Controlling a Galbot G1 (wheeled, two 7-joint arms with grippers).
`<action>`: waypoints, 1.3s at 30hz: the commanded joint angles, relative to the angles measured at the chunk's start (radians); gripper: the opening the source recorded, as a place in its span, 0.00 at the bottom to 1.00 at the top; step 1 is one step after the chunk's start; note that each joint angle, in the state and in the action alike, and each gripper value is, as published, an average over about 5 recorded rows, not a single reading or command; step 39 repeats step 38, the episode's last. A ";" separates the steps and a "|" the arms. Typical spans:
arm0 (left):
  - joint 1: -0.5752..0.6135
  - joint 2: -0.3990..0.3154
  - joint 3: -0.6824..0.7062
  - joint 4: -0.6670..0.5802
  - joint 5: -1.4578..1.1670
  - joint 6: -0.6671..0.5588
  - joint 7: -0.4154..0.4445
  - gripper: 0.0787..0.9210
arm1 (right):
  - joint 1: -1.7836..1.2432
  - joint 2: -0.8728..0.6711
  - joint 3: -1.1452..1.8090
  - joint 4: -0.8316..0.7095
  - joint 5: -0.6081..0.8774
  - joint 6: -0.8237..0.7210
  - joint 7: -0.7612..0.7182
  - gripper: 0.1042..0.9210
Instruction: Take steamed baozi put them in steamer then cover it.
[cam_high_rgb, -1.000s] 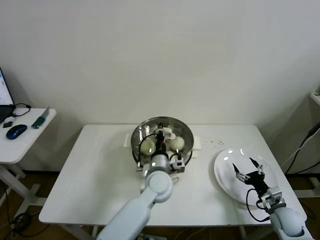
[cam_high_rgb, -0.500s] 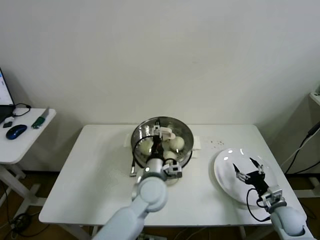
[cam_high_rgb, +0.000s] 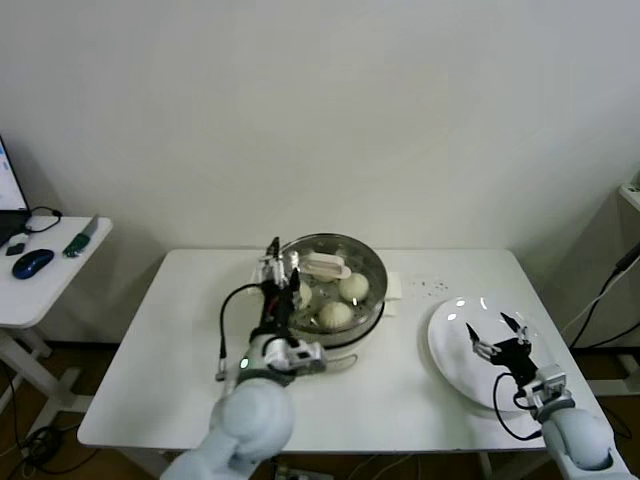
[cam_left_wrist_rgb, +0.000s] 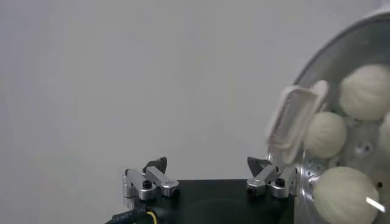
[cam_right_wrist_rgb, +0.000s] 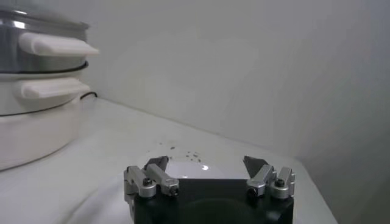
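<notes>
Left gripper (cam_high_rgb: 276, 270) hovers at the steamer's (cam_high_rgb: 368, 262) 9 o'clock rim, jaws apart, nothing between them. Steamer sits at the 12 o'clock part of the white surface (cam_high_rgb: 180, 350). The cover (cam_high_rgb: 340, 254) lies on the steamer, its cream handle (cam_high_rgb: 326, 266) toward 11 o'clock. Steamed baozi (cam_high_rgb: 335, 314) show through the glass; left wrist view shows three or more of them (cam_left_wrist_rgb: 326, 134). White plate (cam_high_rgb: 455, 340) at 3 o'clock of the steamer. Right gripper (cam_high_rgb: 499, 333) hangs over the plate, jaws apart, empty.
</notes>
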 joint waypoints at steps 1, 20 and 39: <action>0.233 0.052 -0.302 -0.165 -0.757 -0.291 -0.411 0.88 | -0.025 0.017 0.017 0.050 0.013 -0.023 -0.004 0.88; 0.543 -0.087 -0.691 0.020 -1.238 -0.799 -0.322 0.88 | -0.072 0.087 0.044 0.069 0.035 0.060 -0.044 0.88; 0.578 -0.065 -0.638 0.068 -1.138 -0.821 -0.265 0.88 | -0.077 0.098 0.052 0.059 0.042 0.086 -0.051 0.88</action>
